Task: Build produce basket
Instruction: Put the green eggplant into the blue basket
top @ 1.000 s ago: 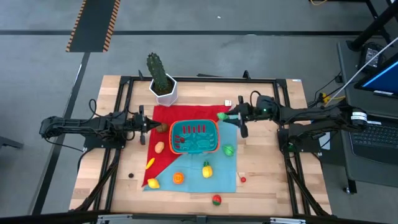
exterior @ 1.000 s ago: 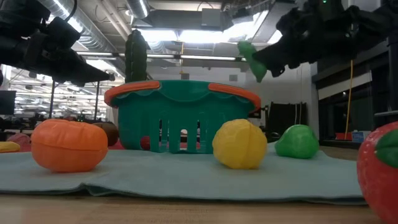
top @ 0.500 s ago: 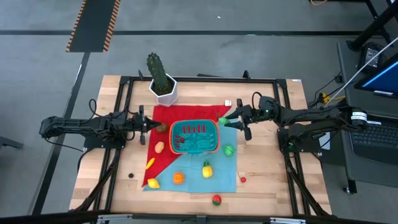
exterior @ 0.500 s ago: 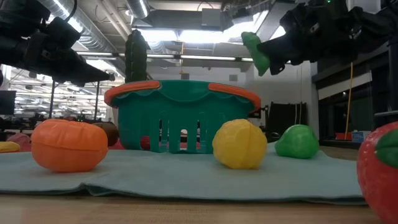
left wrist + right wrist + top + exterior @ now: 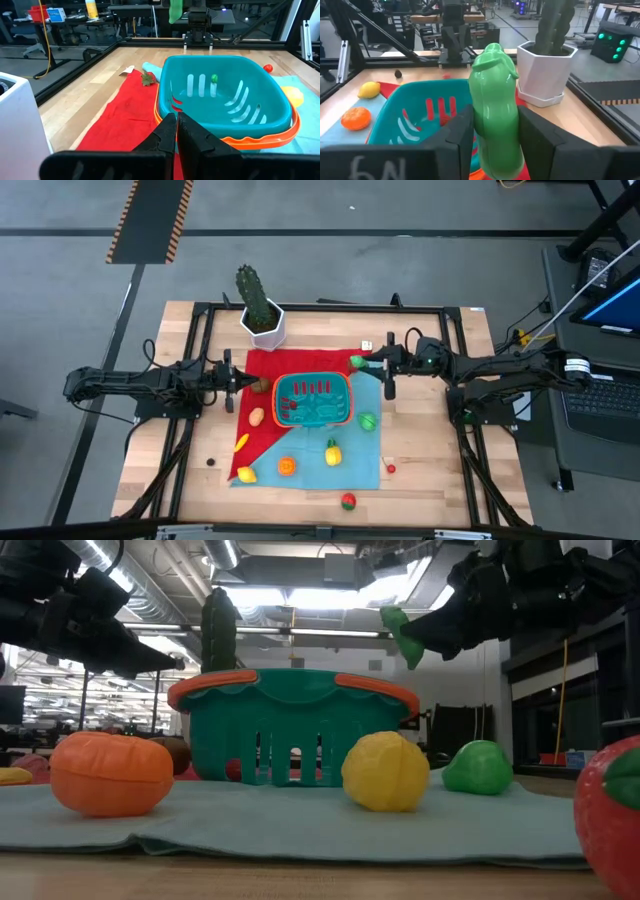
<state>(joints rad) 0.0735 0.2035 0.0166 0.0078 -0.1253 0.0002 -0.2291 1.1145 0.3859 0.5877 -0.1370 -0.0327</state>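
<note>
The teal basket [image 5: 313,401] with its orange-red rim stands on a red cloth and a light blue cloth in the middle of the table. Several pieces of produce lie around it, among them an orange [image 5: 287,466], a yellow one [image 5: 332,452], a green one [image 5: 367,421] and a strawberry [image 5: 348,501]. My right gripper [image 5: 378,366] is above the basket's far right corner, shut on a long green piece of produce [image 5: 494,95]. My left gripper [image 5: 238,380] waits shut at the basket's left side, with nothing in it [image 5: 176,120]. My right gripper pinches the green piece between its two fingers [image 5: 461,131] by its two long sides [image 5: 481,127], low on the piece. The fingers reach in about level from the table's right. The piece sticks out past the fingertips, tilted, lifted clear above the basket's rim [image 5: 400,632].
A white hexagonal pot with a cactus [image 5: 262,320] stands at the far left of the cloths. A black frame [image 5: 320,307] runs around the work area. A small red piece [image 5: 390,468] and a dark bit [image 5: 211,462] lie on the bare wood near the front.
My right gripper has swung at the wrist, first toward the table's near edge and then back, staying above the basket's far right corner. The green piece has swung with it, tipping up and then partly down again, still held clear.
</note>
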